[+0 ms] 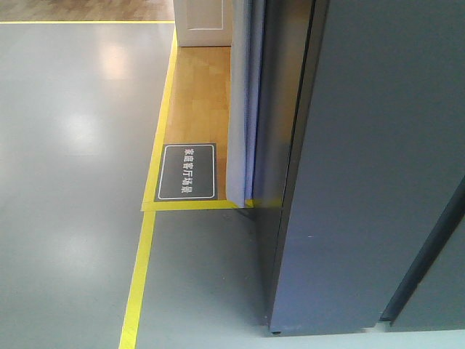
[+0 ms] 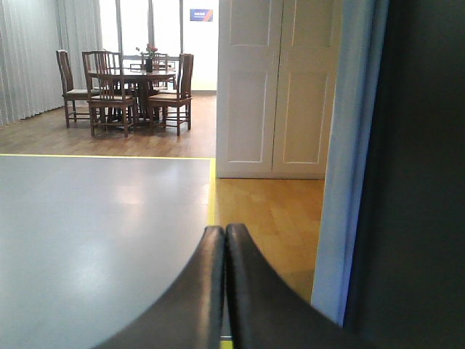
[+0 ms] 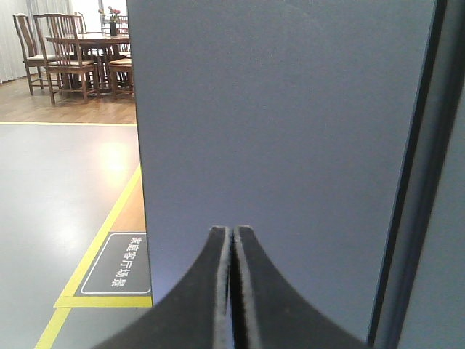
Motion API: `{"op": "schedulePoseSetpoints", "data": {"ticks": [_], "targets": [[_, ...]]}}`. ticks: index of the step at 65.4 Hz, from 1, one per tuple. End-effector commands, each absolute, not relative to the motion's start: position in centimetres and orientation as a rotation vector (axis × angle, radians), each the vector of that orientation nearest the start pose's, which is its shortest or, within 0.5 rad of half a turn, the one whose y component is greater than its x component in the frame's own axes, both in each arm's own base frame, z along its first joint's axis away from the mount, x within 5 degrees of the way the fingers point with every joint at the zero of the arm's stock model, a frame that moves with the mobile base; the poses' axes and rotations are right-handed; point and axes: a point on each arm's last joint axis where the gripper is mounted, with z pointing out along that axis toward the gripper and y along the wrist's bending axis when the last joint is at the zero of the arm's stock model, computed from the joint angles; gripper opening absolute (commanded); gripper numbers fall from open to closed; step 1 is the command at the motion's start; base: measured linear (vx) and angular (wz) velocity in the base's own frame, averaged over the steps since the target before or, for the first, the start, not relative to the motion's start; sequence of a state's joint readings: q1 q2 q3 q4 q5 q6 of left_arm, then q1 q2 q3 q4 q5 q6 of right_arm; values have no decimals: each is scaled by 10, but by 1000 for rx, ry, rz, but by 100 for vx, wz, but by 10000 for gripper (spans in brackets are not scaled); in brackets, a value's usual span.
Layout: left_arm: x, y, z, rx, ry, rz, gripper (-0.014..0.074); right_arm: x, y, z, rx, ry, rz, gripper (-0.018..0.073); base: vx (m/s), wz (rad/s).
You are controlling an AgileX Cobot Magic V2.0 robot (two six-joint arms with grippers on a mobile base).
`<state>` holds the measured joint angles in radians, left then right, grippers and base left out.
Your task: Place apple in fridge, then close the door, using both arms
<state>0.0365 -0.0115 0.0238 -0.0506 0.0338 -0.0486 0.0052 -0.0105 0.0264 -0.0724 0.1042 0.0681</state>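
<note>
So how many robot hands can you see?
2. The left hand is at the bottom of its wrist view, shut, pointing toward the dining table. The right hand, shut too, faces the fridge.

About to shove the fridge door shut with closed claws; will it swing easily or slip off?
The door looks tall, flat and rigid, so it should swing as one piece, not flex. Its grey face looks smooth, so the shut right claw may slide sideways. Its weight cannot be judged.
</note>
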Motion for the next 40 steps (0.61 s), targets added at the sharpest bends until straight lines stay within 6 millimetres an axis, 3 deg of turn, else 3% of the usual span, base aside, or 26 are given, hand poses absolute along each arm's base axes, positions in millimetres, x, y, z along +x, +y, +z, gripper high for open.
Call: {"op": "schedulePoseSetpoints", "data": {"ticks": [1, 40], "targets": [[56, 2, 201, -111, 1462, -56, -6, 56, 0, 203, -5, 1513, -8, -2, 0, 0], [56, 2, 201, -111, 1462, -56, -6, 56, -2, 203, 21, 1513, -37, -2, 0, 0]]}}
